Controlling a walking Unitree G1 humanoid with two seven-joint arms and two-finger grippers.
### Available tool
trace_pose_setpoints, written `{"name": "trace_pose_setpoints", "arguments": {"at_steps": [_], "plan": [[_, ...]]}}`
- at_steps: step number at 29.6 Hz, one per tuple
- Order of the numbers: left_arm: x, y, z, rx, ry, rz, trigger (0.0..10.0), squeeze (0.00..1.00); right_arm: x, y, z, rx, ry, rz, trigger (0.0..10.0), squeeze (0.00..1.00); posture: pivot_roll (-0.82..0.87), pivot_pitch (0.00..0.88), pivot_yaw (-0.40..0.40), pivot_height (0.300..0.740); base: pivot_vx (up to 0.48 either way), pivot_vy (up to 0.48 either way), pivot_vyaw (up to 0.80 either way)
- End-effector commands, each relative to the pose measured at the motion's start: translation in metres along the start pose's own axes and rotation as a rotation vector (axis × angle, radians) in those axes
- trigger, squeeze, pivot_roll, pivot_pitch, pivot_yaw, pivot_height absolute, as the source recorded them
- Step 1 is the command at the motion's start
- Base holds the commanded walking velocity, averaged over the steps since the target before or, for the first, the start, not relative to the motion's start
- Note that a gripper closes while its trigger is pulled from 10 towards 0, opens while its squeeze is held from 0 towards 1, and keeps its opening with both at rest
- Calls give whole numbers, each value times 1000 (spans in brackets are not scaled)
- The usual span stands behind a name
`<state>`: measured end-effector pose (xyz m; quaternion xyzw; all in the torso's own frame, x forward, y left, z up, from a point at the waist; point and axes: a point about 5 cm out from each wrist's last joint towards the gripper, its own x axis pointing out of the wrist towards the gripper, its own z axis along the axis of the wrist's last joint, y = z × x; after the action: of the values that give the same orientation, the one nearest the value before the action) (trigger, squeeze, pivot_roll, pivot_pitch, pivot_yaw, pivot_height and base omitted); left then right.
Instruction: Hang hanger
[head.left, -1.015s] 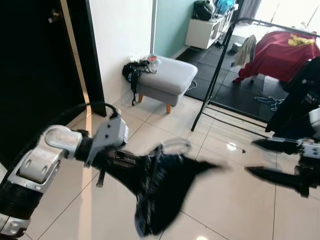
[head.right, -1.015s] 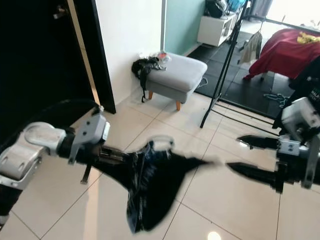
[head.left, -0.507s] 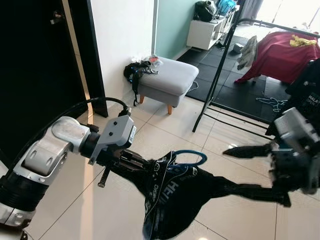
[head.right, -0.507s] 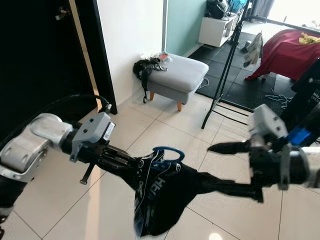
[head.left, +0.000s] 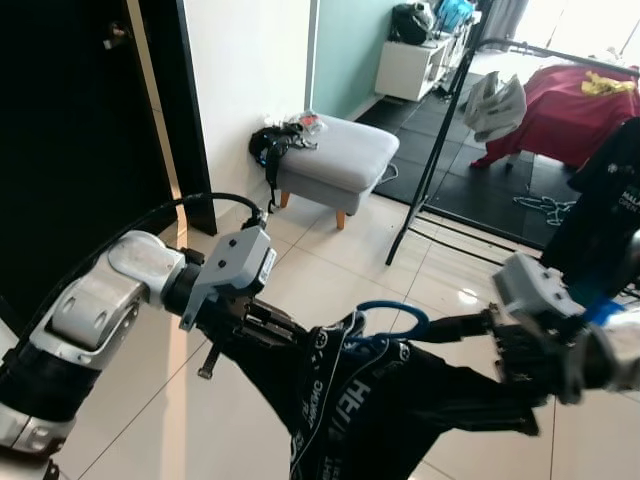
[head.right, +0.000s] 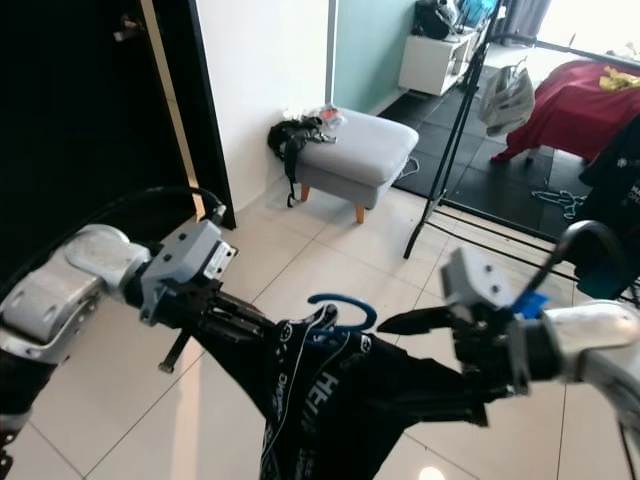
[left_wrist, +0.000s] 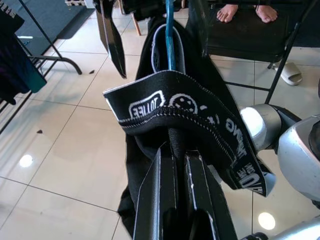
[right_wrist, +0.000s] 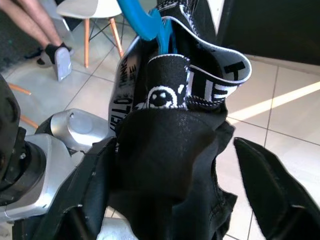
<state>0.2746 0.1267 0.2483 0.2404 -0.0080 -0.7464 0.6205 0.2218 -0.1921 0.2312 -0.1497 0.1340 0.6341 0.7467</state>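
Fingers of the left end effector are clamped on a black garment with a blue hanger in it, held in mid-air above the tiled floor. Right end effector spreads wide, one finger pressed into the cloth. Beyond, a black clothes rack stands near a grey footstool.

The right gripper swings in from the frame's right edge toward centre, now straddling the black garment. The blue hanger rises slightly, the garment stretching between the 2 grippers, blur gone.
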Motion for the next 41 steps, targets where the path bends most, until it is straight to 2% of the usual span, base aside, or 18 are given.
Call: {"name": "trace_pose_setpoints", "arguments": {"at_steps": [1,2,3,19,22,23,24,25,29,31,33,37,38,39,41], "plan": [[5,0,10,26,-55,-40,10000,0,8,-2,-2,-19,17,-4,4392,0,-22,30,-34,740,0,0,0],[5,0,10,26,-55,-40,10000,0,8,-2,-2,-19,17,-4,4392,0,-22,30,-34,740,0,0,0],[5,-1,13,30,-67,-50,10000,0,11,-2,-3,-22,18,-2,0,0,-19,31,-33,740,0,0,0],[3,0,22,53,-107,-58,10000,0,18,-1,-6,-14,28,27,0,0,-21,33,-35,740,0,0,0],[5,3,22,30,-121,-42,10000,0,18,-1,-6,-13,25,23,0,0,-21,33,-35,740,0,0,0],[5,6,22,4,-139,-30,10000,392,18,-1,-6,-12,20,17,0,0,-21,33,-35,740,0,0,0],[5,6,22,4,-139,-30,10000,392,18,-1,-6,-12,20,17,0,0,-21,33,-35,740,0,0,0],[6,10,23,-32,-171,-9,10000,1000,19,-2,-6,-11,12,8,0,0,-23,36,-34,740,0,0,0],[5,13,21,-56,-192,17,10000,1000,19,-2,-6,-9,2,-1,0,0,-23,36,-34,740,0,0,0],[-3,26,11,-87,-201,151,10000,1000,20,-3,-7,5,-18,-22,0,0,-26,39,-35,740,0,0,0],[-11,31,2,-100,-183,221,10000,1000,21,-2,-9,16,-27,-31,0,0,-34,36,-39,740,0,0,0],[-14,32,0,-109,-180,235,10000,1000,21,-2,-10,19,-28,-34,0,0,-34,36,-39,740,0,0,0],[-28,38,-10,-139,-166,331,10000,1000,17,-5,-16,53,-27,-88,0,0,-38,34,-43,740,0,0,0],[-28,38,-10,-139,-166,331,10000,1000,17,-5,-16,53,-27,-88,0,0,-38,34,-43,740,0,0,0],[-53,51,-37,-216,-135,635,10000,1000,4,-23,-41,155,-4,-338,0,0,-40,35,-48,740,0,0,0]]}}
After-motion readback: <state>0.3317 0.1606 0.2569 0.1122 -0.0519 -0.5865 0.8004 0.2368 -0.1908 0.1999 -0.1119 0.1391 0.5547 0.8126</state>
